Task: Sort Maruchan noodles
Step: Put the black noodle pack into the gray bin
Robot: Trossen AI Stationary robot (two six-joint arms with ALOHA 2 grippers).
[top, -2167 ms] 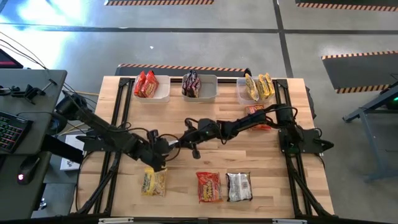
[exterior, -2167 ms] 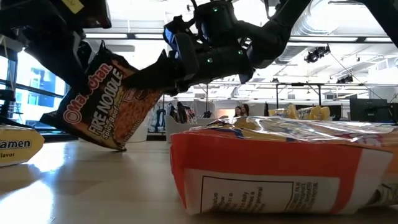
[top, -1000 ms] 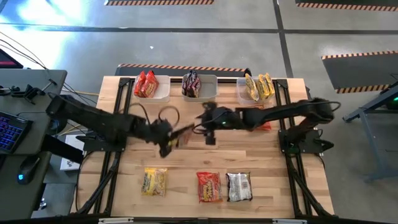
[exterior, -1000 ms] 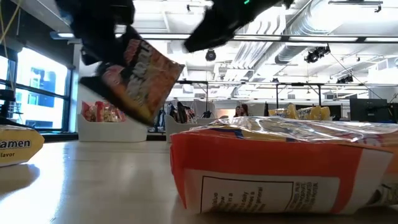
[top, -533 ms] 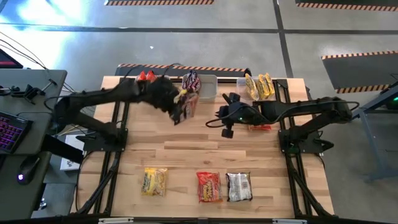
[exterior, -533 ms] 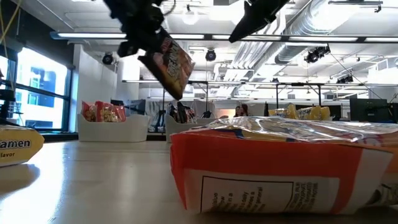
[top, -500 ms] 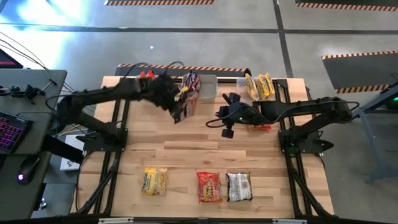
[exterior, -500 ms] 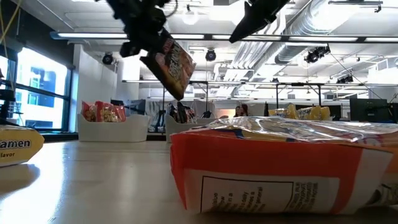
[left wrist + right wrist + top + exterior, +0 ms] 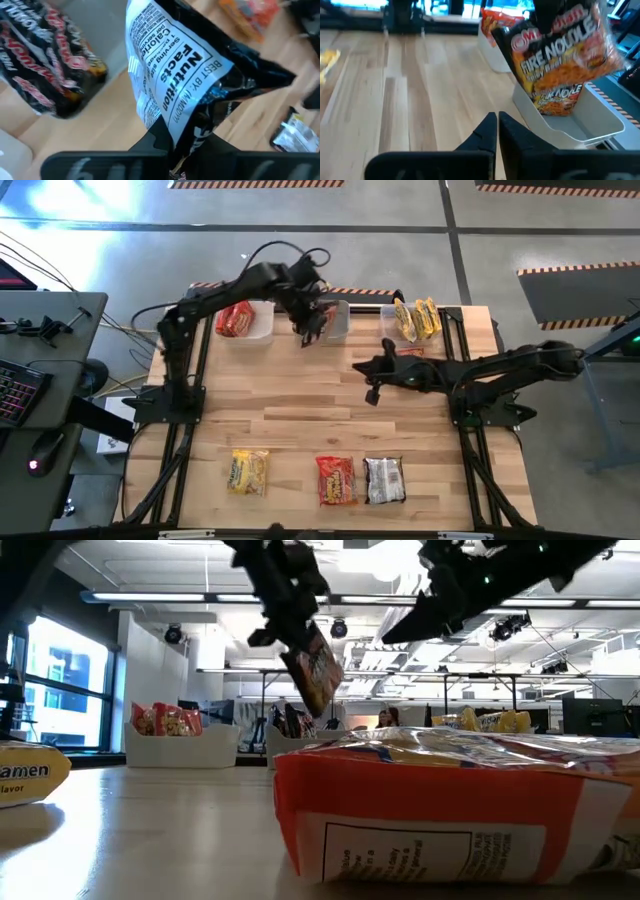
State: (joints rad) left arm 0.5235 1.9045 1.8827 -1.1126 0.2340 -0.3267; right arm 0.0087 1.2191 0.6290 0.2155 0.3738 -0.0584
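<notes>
Held noodle packet [image 9: 559, 65] is black with orange-red lettering.

Bright overhead ceiling lights glare in the low view, wrist views are motion-blurred, and table shadows stay soft.

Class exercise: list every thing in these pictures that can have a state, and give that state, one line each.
Left gripper: shut on the dark packet, above the middle bin.
Dark packet: held in the air, hanging over the middle bin.
Right gripper: shut, holding nothing, above mid-table.
Middle bin: holds dark packets.
Left bin: holds red packets.
Right bin: holds yellow packets.
Three front packets: lying flat, unsorted.
</notes>
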